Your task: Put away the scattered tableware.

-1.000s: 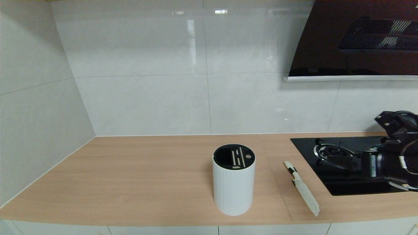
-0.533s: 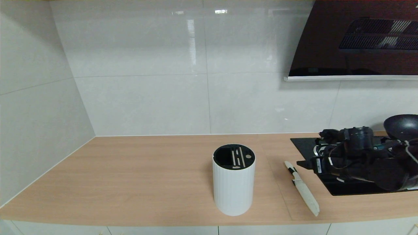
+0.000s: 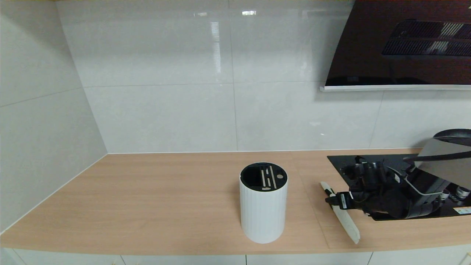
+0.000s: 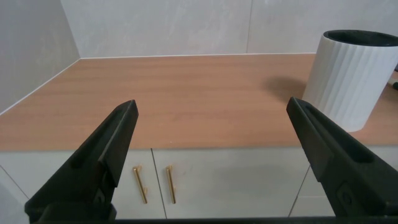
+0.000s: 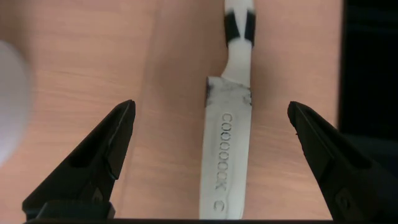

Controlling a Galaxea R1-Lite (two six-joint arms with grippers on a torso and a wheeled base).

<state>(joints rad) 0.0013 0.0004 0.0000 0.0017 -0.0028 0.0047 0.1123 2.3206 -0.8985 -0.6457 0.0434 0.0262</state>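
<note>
A white knife (image 3: 347,224) with a black-banded handle lies on the wooden counter (image 3: 165,195), between the white ribbed cutlery holder (image 3: 263,206) and the stove. My right gripper (image 3: 334,201) hovers low over the knife where blade meets handle. In the right wrist view the knife (image 5: 229,143) lies lengthwise between the spread fingers of the open right gripper (image 5: 211,162), which touch nothing. My left gripper (image 4: 211,155) is open and empty in front of the counter's edge, with the holder (image 4: 351,78) off to one side.
A black gas stove (image 3: 371,165) is set into the counter right of the knife, with a dark range hood (image 3: 401,48) above it. Tiled walls close off the back and left. White cabinet doors with gold handles (image 4: 140,183) sit below the counter.
My right arm has swung left from over the stove and come down, bringing its gripper over the knife. The knife and holder have not moved.
</note>
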